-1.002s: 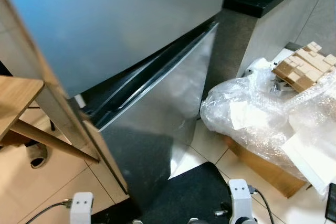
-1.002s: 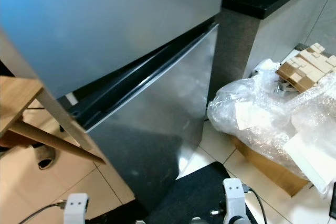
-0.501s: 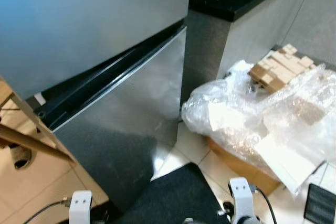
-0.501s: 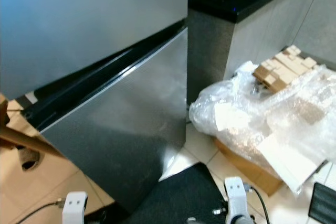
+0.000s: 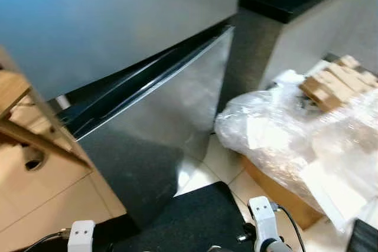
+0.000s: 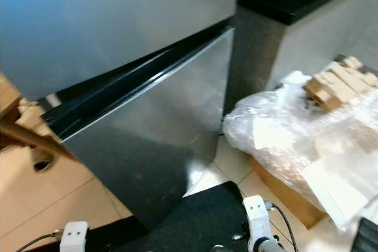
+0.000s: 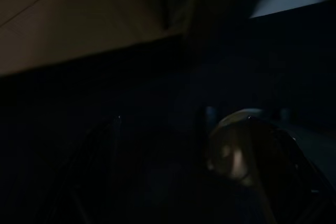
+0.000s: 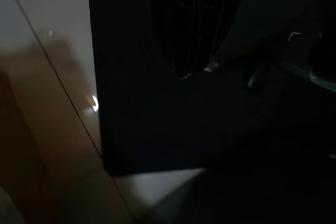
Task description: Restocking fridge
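We stand in front of the slightly open fridge

Our whole picture has slid sideways since half a second ago, so our head turned; the things stayed put. The fridge (image 5: pixel 118 33) is right before us with the upper door shut and the lower one only ajar, so we cannot tell what is inside. A plastic-wrapped box (image 5: pixel 295 146) sits on the floor beside it, and a wooden table (image 5: pixel 15 95) is on the other side. Both arms hang low in the dark, and we cannot tell if their fingers are apart or together, or holding anything.

no readable text or labels anywhere
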Tool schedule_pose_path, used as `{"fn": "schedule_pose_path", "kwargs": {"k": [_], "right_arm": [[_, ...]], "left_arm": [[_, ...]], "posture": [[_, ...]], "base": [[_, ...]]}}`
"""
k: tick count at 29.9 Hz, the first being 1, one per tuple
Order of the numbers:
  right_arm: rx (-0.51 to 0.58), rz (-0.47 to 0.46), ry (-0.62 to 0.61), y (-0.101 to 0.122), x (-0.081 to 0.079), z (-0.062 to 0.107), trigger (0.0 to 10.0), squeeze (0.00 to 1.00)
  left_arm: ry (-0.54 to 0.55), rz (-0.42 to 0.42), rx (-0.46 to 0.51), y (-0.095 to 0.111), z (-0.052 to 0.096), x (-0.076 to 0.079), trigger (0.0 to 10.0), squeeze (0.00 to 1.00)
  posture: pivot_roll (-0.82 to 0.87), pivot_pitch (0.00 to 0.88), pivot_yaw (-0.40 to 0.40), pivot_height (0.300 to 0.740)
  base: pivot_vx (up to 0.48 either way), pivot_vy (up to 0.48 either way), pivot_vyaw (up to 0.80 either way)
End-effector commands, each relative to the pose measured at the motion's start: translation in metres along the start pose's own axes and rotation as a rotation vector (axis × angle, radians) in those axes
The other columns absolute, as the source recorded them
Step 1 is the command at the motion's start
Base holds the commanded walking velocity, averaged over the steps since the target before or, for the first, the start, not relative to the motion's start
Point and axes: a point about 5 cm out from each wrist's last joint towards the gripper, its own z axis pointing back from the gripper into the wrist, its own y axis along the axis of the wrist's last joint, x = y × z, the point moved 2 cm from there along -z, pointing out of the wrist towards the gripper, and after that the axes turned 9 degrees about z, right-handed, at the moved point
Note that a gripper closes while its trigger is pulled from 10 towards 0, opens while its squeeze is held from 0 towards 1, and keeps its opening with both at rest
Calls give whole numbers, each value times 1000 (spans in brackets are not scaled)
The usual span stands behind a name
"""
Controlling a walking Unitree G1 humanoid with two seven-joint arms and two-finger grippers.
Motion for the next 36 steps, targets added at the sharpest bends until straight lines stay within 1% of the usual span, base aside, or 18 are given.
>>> {"fn": "schedule_pose_path", "kwargs": {"k": [1,6,10,11,12,13,14,16,18,21,22,23,24,28,29,30,31,36], "right_arm": [[-21,-5,9,-7,-4,2,10000,0],[-17,10,16,-7,-4,2,10000,0],[-16,18,16,-7,-4,3,10000,0],[-17,18,12,-8,-3,3,10000,0],[-17,18,12,-8,-3,3,10000,0],[-19,-6,-6,-8,0,3,10000,0],[-19,-6,-6,-8,0,3,10000,0],[-5,-25,-13,-7,2,4,10000,0],[1,-25,-10,-6,2,3,10000,0],[1,-25,-13,-5,2,3,10000,0],[2,-24,-13,-5,3,3,10000,0],[1,-23,-14,-6,3,3,10000,0],[1,-23,-14,-6,3,3,10000,0],[5,-27,-17,-7,4,4,10000,0],[9,-29,-16,-7,4,5,10000,0],[9,-29,-16,-7,4,5,10000,0],[15,-31,-14,-7,4,5,10000,0],[18,-32,-13,-7,4,6,10000,0]], "left_arm": [[29,5,-30,-9,6,-7,10000,0],[13,-28,26,0,1,2,10000,0],[-45,-48,73,8,-2,12,10000,0],[-108,-99,93,14,-5,22,10000,0],[-108,-99,93,14,-5,22,10000,0],[-180,-180,120,22,-8,33,10000,0],[-180,-180,120,22,-8,33,10000,0],[-281,-276,179,39,-13,49,10000,0],[-325,-295,237,57,-17,59,10000,0],[-431,-305,312,81,-21,80,10000,0],[-556,-332,315,87,-21,100,10000,0],[-622,-354,311,88,-19,112,10000,0],[-622,-354,311,88,-19,112,10000,0],[-802,-442,282,84,-14,142,10000,0],[-838,-454,274,83,-13,147,10000,0],[-838,-454,274,83,-13,147,10000,0],[-906,-482,258,81,-10,157,10000,0],[-955,-504,244,80,-7,162,10000,0]], "posture": [[-107,132,20,725],[-110,132,20,725],[-109,136,15,725],[-109,137,13,725],[-109,137,13,725],[-108,139,11,725],[-108,139,11,725],[-108,140,11,725],[-112,141,11,725],[-115,143,11,725],[-117,144,12,725],[-118,145,12,725],[-118,145,12,725],[-124,147,16,725],[-125,148,16,725],[-125,148,16,725],[-126,149,16,725],[-128,153,16,725]], "base": [[0,0,800],[0,0,800],[0,0,800],[0,0,800],[0,0,800],[0,0,0],[0,0,0],[0,0,0],[0,0,0],[0,0,0],[0,0,0],[0,0,0],[0,0,0],[0,0,0],[0,0,0],[0,0,0],[0,0,0],[0,0,0]]}}
